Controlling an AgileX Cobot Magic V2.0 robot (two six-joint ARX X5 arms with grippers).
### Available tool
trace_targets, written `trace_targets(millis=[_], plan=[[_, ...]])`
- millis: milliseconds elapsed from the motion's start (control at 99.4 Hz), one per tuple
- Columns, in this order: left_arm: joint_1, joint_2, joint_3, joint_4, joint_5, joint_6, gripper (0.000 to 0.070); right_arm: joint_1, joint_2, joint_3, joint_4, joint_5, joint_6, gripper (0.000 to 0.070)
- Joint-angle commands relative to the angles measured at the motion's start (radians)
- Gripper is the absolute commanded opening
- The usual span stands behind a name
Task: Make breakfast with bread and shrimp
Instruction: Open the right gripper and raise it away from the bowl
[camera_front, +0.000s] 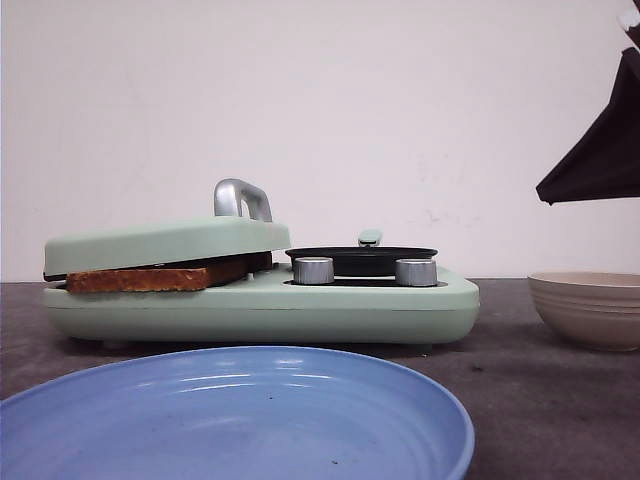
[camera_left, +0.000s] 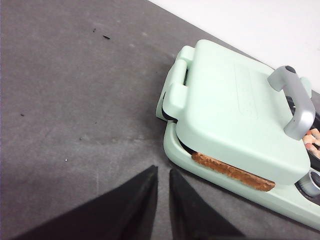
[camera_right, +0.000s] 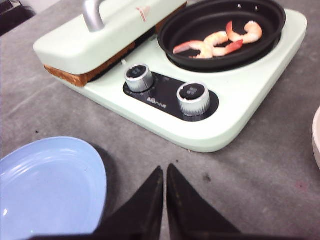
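Observation:
The bread (camera_front: 135, 278) lies pressed under the shut mint-green lid (camera_front: 165, 243) of the breakfast maker; only its brown crust edge shows, also in the left wrist view (camera_left: 232, 171) and the right wrist view (camera_right: 87, 76). Several pink shrimp (camera_right: 220, 42) lie in the black pan (camera_right: 200, 22) on the maker's right side. My left gripper (camera_left: 162, 171) is shut and empty, above the grey table beside the maker's left end. My right gripper (camera_right: 165, 169) is shut and empty, above the table in front of the knobs; one of its black fingers (camera_front: 600, 150) shows at the upper right.
A blue plate (camera_front: 230, 420) lies in front of the maker, also in the right wrist view (camera_right: 50, 185). A beige bowl (camera_front: 590, 305) stands at the right. The lid has a silver handle (camera_left: 296, 100). Two silver knobs (camera_right: 192, 97) sit on the maker's front.

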Motion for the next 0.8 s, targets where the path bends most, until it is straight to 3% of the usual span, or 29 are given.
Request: trace_targets(millis=[0, 473, 543, 704, 795], plan=[[-0.005, 0.0, 0.004, 0.011, 0.002, -0.009, 0.0, 0.006, 0.004, 0.007, 0.011, 0.0, 0.002, 0.0], [0.04, -0.038, -0.003, -0.045, 0.006, 0.002, 0.0001, 0.006, 0.004, 0.007, 0.011, 0.0, 0.002, 0.0], [0.077, -0.076, -0.029, 0.008, 0.011, 0.128, 0.0026, 0.006, 0.004, 0.007, 0.011, 0.0, 0.002, 0.0], [0.209, -0.182, -0.142, 0.274, 0.058, 0.572, 0.0028, 0.006, 0.004, 0.007, 0.011, 0.0, 0.002, 0.0], [0.292, -0.192, -0.21, 0.397, 0.142, 0.644, 0.0028, 0.006, 0.005, 0.007, 0.014, 0.0, 0.002, 0.0]])
